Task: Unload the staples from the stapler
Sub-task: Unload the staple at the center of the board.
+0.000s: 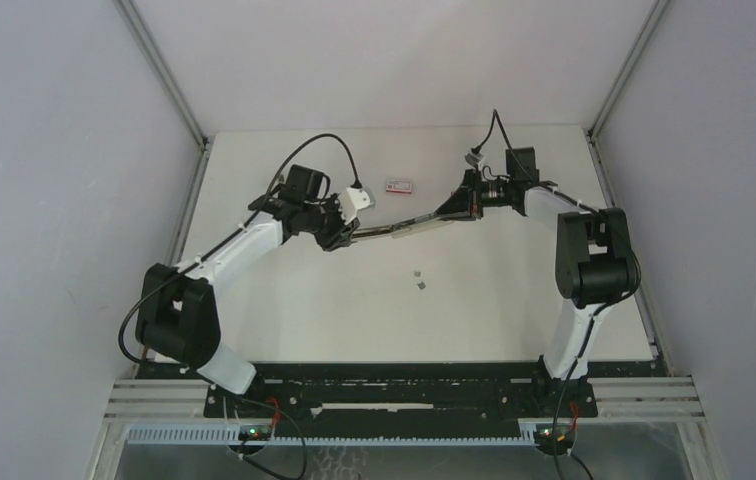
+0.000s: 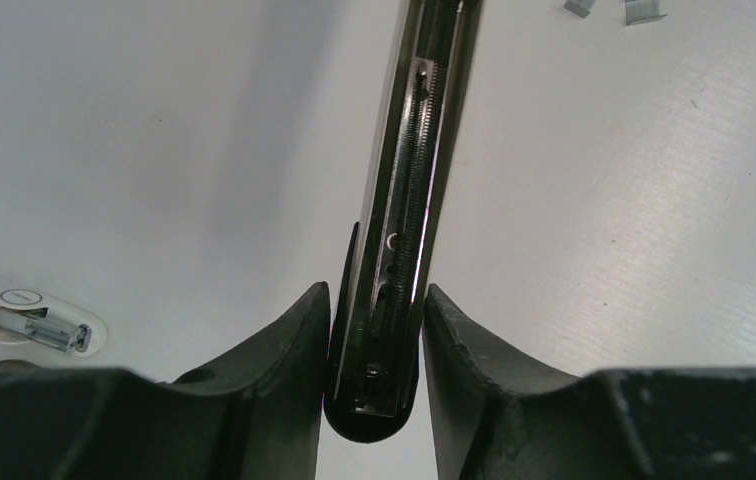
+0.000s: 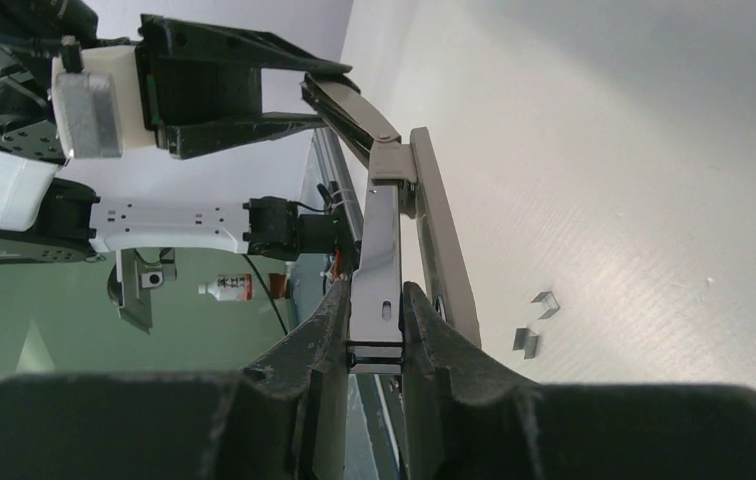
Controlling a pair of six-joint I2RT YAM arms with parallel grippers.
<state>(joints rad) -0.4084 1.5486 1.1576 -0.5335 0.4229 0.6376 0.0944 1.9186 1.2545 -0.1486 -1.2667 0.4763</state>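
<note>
The stapler (image 1: 409,224) is swung open and held off the table between both arms. My left gripper (image 1: 339,232) is opening around its rounded black end, and the left wrist view shows the fingers (image 2: 304,340) at both sides of the stapler (image 2: 409,200), whose inner channel and spring are exposed. My right gripper (image 1: 464,205) is shut on the shiny metal magazine (image 3: 379,260), with the beige arm (image 3: 444,240) lying beside it. Two loose staples (image 1: 419,278) lie on the table below; they also show as staples (image 3: 526,342) and staples (image 2: 644,10).
A small red-and-white box (image 1: 399,185) lies at the back, between the two wrists. Grey walls enclose the table on the left, right and rear. A small white and metal piece (image 2: 39,322) lies at the lower left of the left wrist view.
</note>
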